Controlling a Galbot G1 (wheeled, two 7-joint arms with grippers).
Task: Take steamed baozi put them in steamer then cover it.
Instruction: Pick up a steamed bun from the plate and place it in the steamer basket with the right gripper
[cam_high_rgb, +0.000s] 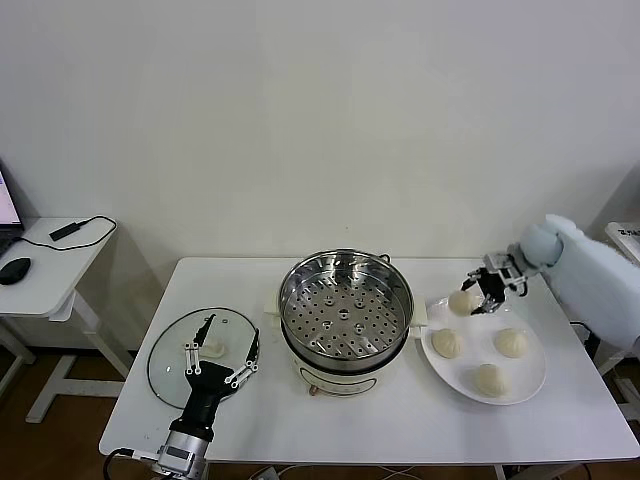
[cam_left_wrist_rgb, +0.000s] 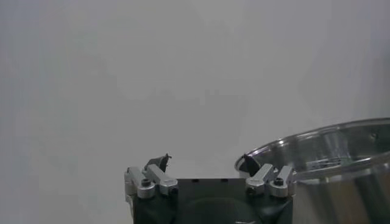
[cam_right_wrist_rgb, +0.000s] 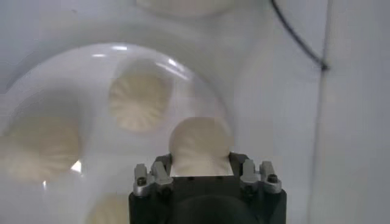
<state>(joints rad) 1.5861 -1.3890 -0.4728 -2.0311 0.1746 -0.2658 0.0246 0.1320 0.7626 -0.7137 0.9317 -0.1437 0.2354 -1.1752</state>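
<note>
On plate, r. claw gripping baozi, pleats up

Four steamed baozi counted, all on or over one white plate just right of the one steamer: three lying on it, one at its rim nearest the wall. One glass lid flat on the single white table, left of the steamer. One side desk farther left, bearing one black mouse.
</note>
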